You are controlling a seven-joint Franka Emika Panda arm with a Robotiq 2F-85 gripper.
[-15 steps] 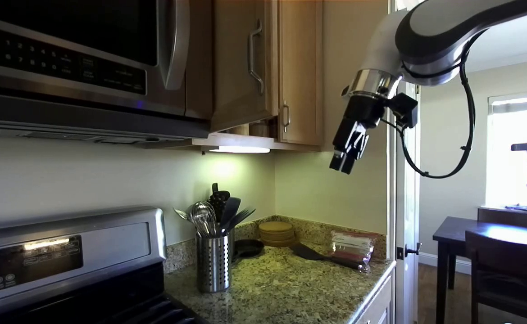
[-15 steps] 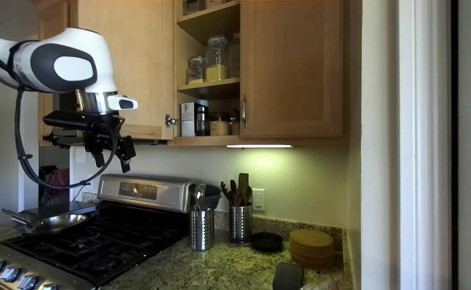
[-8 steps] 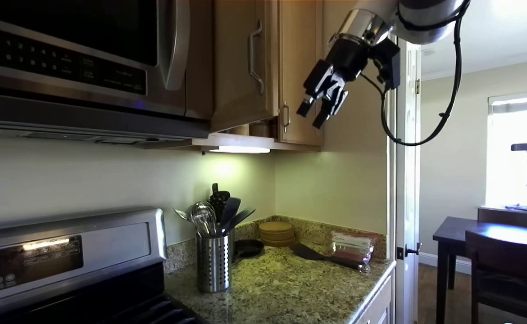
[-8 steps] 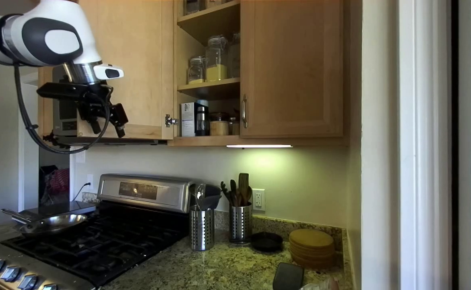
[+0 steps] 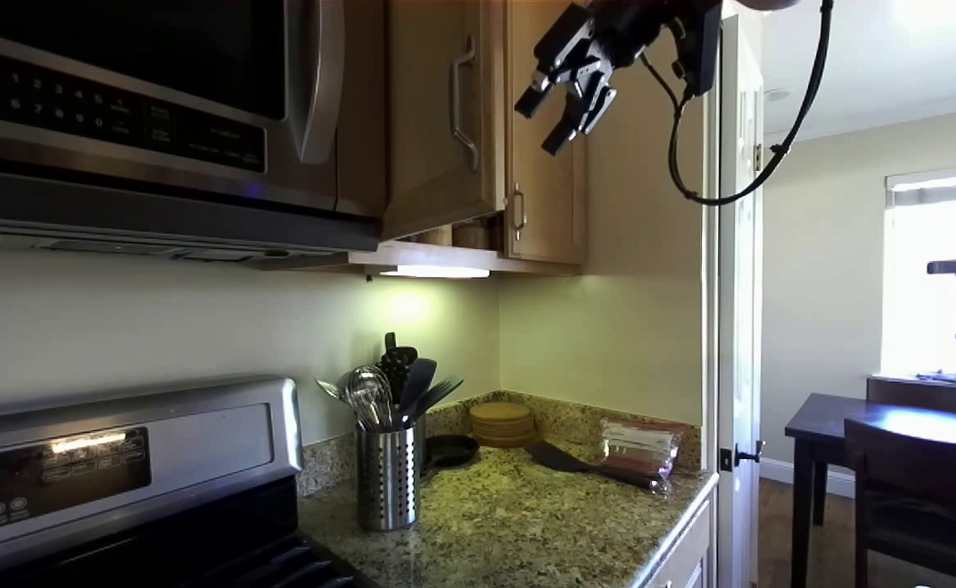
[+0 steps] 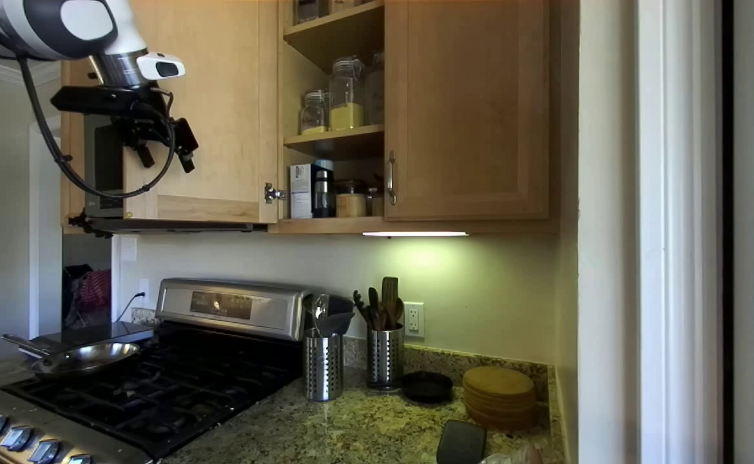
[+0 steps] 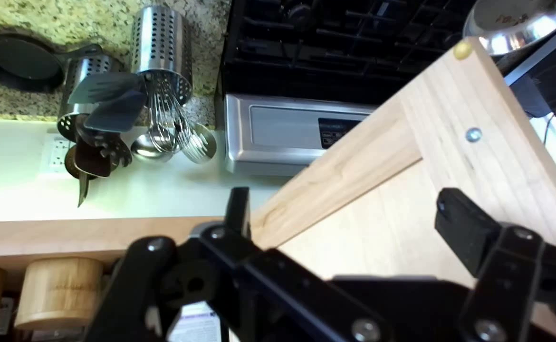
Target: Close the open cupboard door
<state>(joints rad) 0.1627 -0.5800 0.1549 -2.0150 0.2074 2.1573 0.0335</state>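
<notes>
The cupboard door is a tall honey-brown wooden panel that stands open, swung out toward the microwave side. In an exterior view its outer face (image 5: 429, 122) shows the silver bar handle (image 5: 460, 106). In an exterior view its inner face (image 6: 222, 129) and metal hinge (image 6: 273, 193) show. My gripper (image 5: 543, 122) is open and empty, in front of the door's inner face there. In the wrist view the door (image 7: 354, 228) lies beyond the spread fingers of the gripper (image 7: 347, 209). Contact is not visible.
The open shelves (image 6: 335, 138) hold jars and boxes. A shut neighbouring door (image 6: 467, 109) is beside them. The microwave (image 5: 118, 98) is beyond the open door. Below are the stove (image 6: 151, 374), utensil holders (image 6: 323, 364), a pan (image 6: 84, 357) and the granite counter (image 5: 486, 523).
My gripper has risen from below the cupboard's bottom edge to the height of the door. In an exterior view it has also moved left, toward the door. The door has not moved.
</notes>
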